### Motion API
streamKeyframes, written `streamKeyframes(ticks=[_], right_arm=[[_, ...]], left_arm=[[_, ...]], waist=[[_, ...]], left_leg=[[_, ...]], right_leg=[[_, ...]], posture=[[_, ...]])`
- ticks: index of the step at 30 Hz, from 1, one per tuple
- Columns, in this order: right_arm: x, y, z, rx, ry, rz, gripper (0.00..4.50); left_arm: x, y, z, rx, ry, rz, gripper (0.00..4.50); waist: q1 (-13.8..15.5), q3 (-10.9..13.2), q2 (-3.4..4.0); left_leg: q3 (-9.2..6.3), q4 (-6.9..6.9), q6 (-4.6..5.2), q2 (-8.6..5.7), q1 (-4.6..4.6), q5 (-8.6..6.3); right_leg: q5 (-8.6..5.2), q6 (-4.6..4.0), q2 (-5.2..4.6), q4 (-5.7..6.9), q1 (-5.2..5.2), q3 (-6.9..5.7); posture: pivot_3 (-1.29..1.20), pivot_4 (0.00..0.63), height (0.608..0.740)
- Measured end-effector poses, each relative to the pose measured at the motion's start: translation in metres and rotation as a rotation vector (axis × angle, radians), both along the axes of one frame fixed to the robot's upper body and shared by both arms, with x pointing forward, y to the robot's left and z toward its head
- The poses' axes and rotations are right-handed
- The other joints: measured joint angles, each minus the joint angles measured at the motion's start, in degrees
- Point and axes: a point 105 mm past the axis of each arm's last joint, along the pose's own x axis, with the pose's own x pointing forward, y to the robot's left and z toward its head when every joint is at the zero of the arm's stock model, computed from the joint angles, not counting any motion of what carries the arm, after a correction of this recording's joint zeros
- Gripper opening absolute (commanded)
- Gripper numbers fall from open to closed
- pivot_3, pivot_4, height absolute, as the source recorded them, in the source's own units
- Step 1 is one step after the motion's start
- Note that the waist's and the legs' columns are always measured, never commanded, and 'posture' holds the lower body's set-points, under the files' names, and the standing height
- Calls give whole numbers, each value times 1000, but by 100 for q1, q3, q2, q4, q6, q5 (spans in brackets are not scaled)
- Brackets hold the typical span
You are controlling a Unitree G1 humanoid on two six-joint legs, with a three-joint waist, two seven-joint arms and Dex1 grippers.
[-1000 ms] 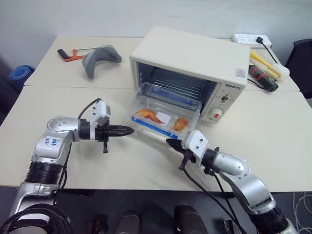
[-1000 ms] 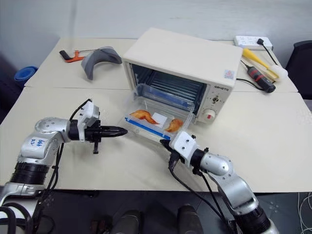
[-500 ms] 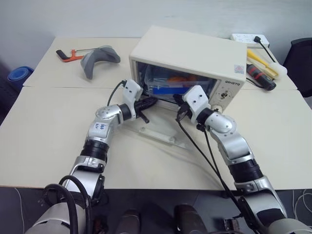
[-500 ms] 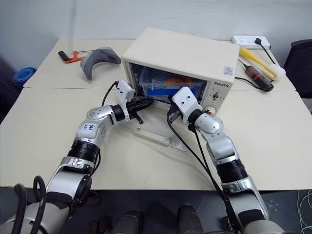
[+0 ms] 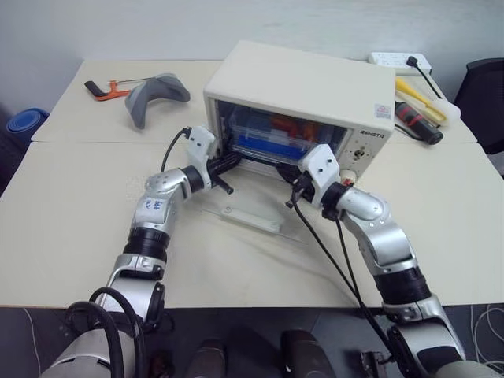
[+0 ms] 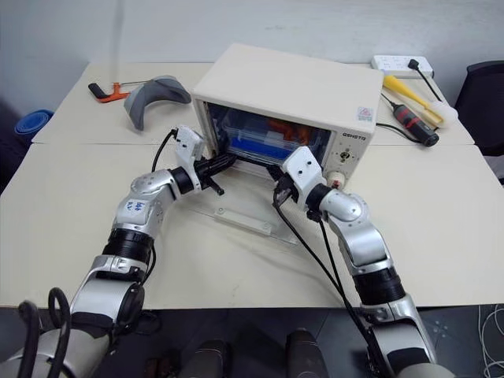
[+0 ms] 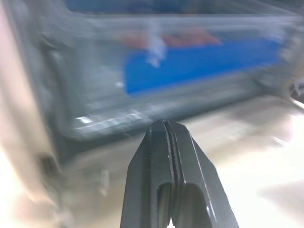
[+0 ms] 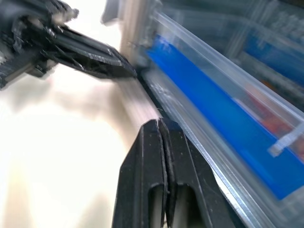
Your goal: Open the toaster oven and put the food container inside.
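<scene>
The cream-white toaster oven (image 5: 307, 83) stands on the table with its glass door (image 5: 252, 209) folded down flat. The food container (image 5: 272, 134), clear with a blue clip and orange food, sits inside on the rack. My left gripper (image 5: 236, 160) is shut and empty, with its tip at the left end of the oven's mouth. My right gripper (image 5: 282, 169) is shut and empty too, just in front of the mouth's middle, above the door. In the right wrist view the container's blue clip (image 8: 213, 118) runs close past my right gripper (image 8: 156, 123).
A grey curved part (image 5: 155, 94) and a red-handled saw (image 5: 102, 85) lie at the back left. A white power strip (image 5: 398, 59), a yellow tool (image 5: 421, 93) and a black-and-red tool (image 5: 417, 118) lie behind the oven on the right.
The container has gone from the open door into the oven. Both grippers have moved forward from the table's front to the oven's mouth and stayed shut.
</scene>
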Motion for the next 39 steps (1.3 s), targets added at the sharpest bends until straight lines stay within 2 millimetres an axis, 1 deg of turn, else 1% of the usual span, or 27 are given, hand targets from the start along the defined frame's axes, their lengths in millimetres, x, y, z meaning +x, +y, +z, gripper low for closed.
streamKeyframes(ticks=[2, 5, 7, 10, 11, 13, 16, 17, 18, 21, 23, 26, 28, 30, 32, 34, 36, 37, 39], right_arm=[[-21, -9, 3, 7, -14, 55, 41], [-46, -33, -1, 2, 0, 80, 41], [-61, -50, -12, -25, 51, 76, 41], [-81, -75, -43, -101, 164, 49, 41], [-86, -82, -52, -112, 195, 39, 12], [-91, -92, -66, -125, 232, 20, 0], [-91, -104, -86, -147, 264, -4, 0], [-89, -106, -91, -148, 271, -12, 0], [-88, -105, -95, -147, 270, -5, 0], [-79, -90, -102, -121, 249, 37, 0], [-74, -84, -102, -107, 233, 52, 0], [-68, -68, -99, -55, 194, 90, 0], [-67, -65, -95, -37, 161, 102, 0], [-64, -61, -85, 14, 84, 107, 0], [-62, -57, -70, 62, -5, 112, 0], [-57, -61, -52, 123, -73, 81, 0], [-52, -68, -34, 172, -123, 49, 0], [-49, -67, -22, 205, -145, 45, 0], [-45, -64, 3, 280, -194, 44, 0]], left_arm=[[-23, 15, -1, -3, 19, -84, 0], [-51, 42, 2, 33, 20, -156, 0], [-65, 59, 4, 70, 8, -179, 0], [-87, 79, 2, 162, -18, -235, 0], [-94, 85, 0, 186, -4, -254, 182], [-108, 90, -4, 194, 40, -304, 617], [-129, 86, -6, 199, 55, -389, 1520], [-132, 83, -4, 197, 47, -408, 1753], [-134, 82, -2, 193, 40, -416, 2082], [-137, 81, 5, 171, 28, -421, 2994], [-138, 81, 7, 166, 23, -412, 3546], [-138, 78, 12, 145, 7, -403, 4489], [-138, 76, 15, 131, 3, -389, 4489], [-137, 76, 22, 83, -8, -366, 4489], [-139, 72, 28, 49, -13, -366, 4489], [-135, 74, 33, 30, -24, -336, 4489], [-129, 81, 40, 18, -41, -288, 4489], [-126, 87, 40, 17, -28, -265, 4489], [-124, 92, 37, 15, -3, -249, 4489]], waist=[[-23, 0, 0], [-8, 1, 1], [53, 1, 1], [112, 1, 1], [120, 1, 1], [112, 1, 1], [95, 2, 4], [100, 3, 4], [94, 3, 4], [74, 4, 9], [60, 3, 10], [70, 6, 15], [86, 6, 15], [89, 6, 15], [78, 6, 15], [77, 8, 18], [76, 8, 19], [74, 8, 20], [56, 8, 22]], left_leg=[[0, -6, 0, 5, 0, 0], [0, -19, 0, 7, 0, 0], [0, -18, 0, 6, 5, 0], [2, -12, 2, 3, 8, -1], [2, -11, 2, 3, 8, -1], [3, -6, 5, 2, 9, -3], [4, -10, 5, 5, 12, -3], [4, -8, 5, 6, 12, -3], [4, -7, 5, 8, 14, -3], [7, -12, 4, 10, 18, -2], [8, -13, 4, 14, 19, -2], [7, -14, 3, 15, 18, -2], [6, -13, 3, 13, 17, -2], [5, -11, 3, 12, 16, -2], [5, -13, 3, 15, 17, -2], [5, -13, 1, 15, 17, -1], [5, -13, 1, 14, 18, -1], [5, -13, 1, 14, 18, -1], [5, -17, 0, 16, 18, -1]], right_leg=[[0, 0, 1, -4, 0, 0], [0, -1, 2, -10, 6, 0], [1, -2, 2, -17, 19, 0], [4, -8, 1, -25, 28, 1], [5, -8, 1, -32, 28, 1], [5, -9, 1, -32, 31, 4], [5, -9, 2, -32, 31, 4], [5, -9, 2, -32, 31, 4], [5, -9, 5, -32, 31, 4], [5, -9, 8, -31, 29, 7], [5, -9, 11, -26, 29, 7], [5, -10, 11, -26, 28, 6], [5, -10, 9, -27, 30, 6], [6, -10, 8, -28, 31, 6], [6, -10, 9, -27, 29, 6], [6, -10, 10, -27, 27, 6], [6, -10, 10, -27, 27, 6], [6, -10, 10, -26, 27, 6], [6, -11, 11, -24, 25, 6]], posture=[[0, 150, 740], [0, 150, 740], [0, 150, 740], [0, 150, 740], [0, 150, 740], [0, 150, 740], [0, 150, 740], [0, 150, 740], [0, 150, 740], [0, 150, 740], [0, 150, 740], [0, 150, 740], [0, 150, 740], [0, 150, 740], [0, 150, 740], [0, 150, 740], [0, 150, 740], [0, 150, 740], [0, 150, 740]])
